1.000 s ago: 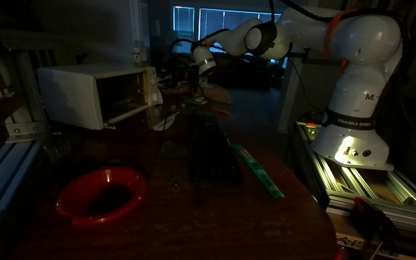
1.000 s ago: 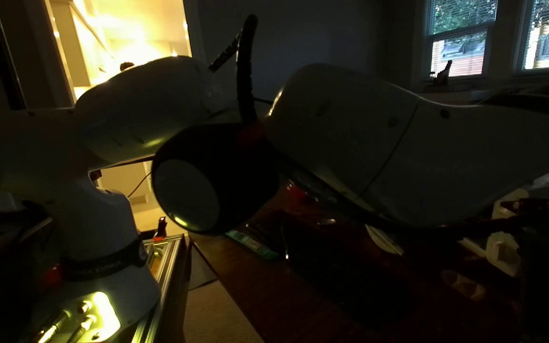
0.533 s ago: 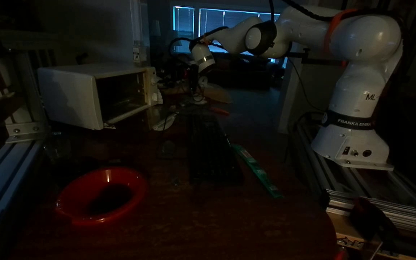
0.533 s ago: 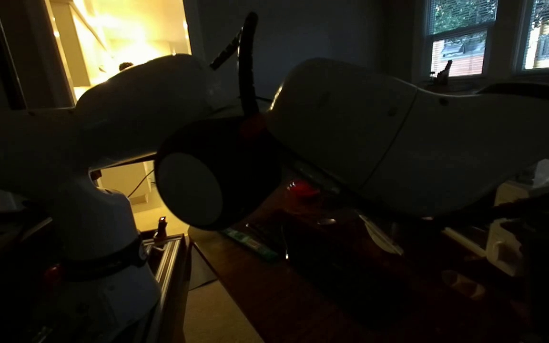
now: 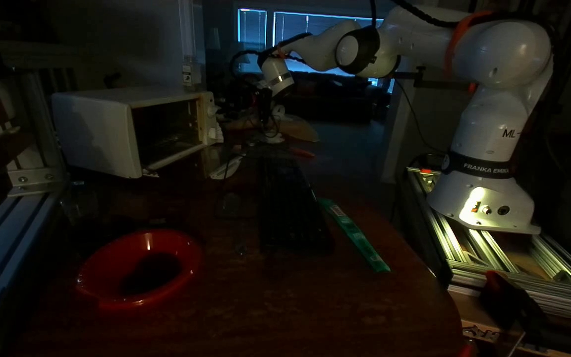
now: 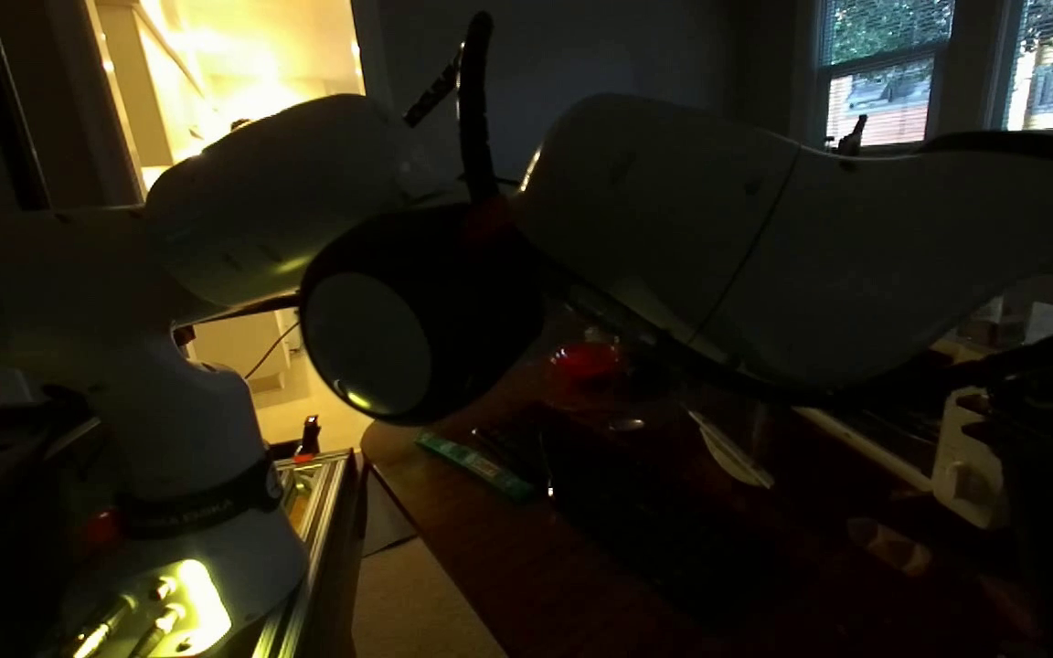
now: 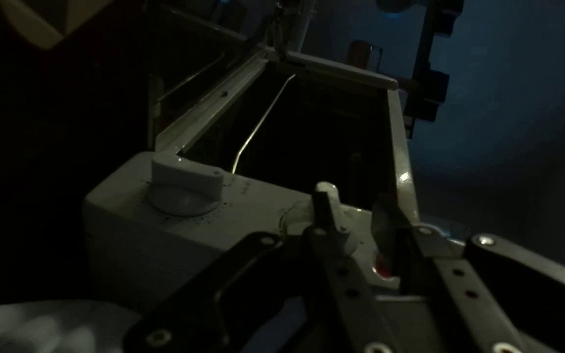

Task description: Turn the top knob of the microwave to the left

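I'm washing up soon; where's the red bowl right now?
In an exterior view, the red bowl sits at lower left on the brown table, with the white microwave behind it.

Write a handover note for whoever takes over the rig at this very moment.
Pincer: open, at the control strip; contact cannot be told.
Microwave: front open, interior showing.
Top knob: partly hidden behind the pincer in the wrist view; the lower knob is apart from the pincer.
Done: approach to the top knob, by the look of it.
Left: probably close on it and turn it left; whether any turn has been made cannot be told.
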Robot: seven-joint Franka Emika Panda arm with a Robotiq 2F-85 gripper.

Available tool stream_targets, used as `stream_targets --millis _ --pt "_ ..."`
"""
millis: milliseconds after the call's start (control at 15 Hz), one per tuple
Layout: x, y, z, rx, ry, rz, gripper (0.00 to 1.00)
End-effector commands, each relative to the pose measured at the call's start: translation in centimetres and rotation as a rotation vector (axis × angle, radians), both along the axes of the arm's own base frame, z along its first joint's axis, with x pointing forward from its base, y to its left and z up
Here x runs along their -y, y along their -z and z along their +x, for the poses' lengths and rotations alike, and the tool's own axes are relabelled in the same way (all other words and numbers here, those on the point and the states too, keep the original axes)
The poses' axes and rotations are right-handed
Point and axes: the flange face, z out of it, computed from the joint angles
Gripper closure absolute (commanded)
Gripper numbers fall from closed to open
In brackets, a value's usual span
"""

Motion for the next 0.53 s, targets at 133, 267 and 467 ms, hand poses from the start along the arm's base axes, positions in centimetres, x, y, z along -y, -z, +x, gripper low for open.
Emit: stream_targets --millis 133,267,467 --pt "-1.3 -2.3 1.2 0.060 -0.022 -0.098 0.73" --pt "-1.5 -2.7 1.3 0.075 -0.027 -0.130 0.74" --pt "-1.9 -3.2 1.6 0.090 -0.037 -0.171 0.73"
